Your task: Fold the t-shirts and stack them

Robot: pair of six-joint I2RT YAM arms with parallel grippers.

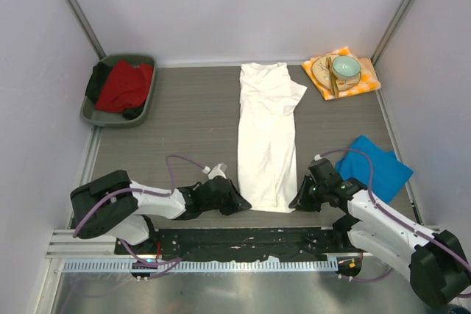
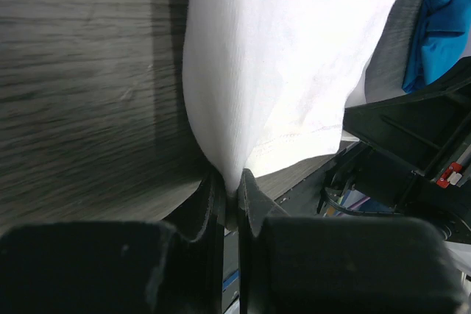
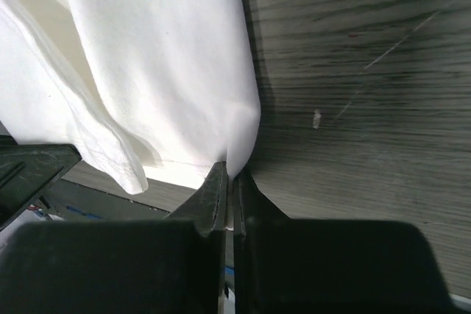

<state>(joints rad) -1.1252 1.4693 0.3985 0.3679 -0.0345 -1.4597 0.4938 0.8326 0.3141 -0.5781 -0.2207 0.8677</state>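
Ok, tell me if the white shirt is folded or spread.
Folded lengthwise: the white shirt lies as a narrow strip, sides turned in, layers doubled at its near hem.

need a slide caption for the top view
Long-folded white t-shirt pinched at its near corners by left gripper and right gripper; blue t-shirt lies to its right

Your left arm and right arm show white shells, black joints and looping lilac cables. The left hand and right hand are black.
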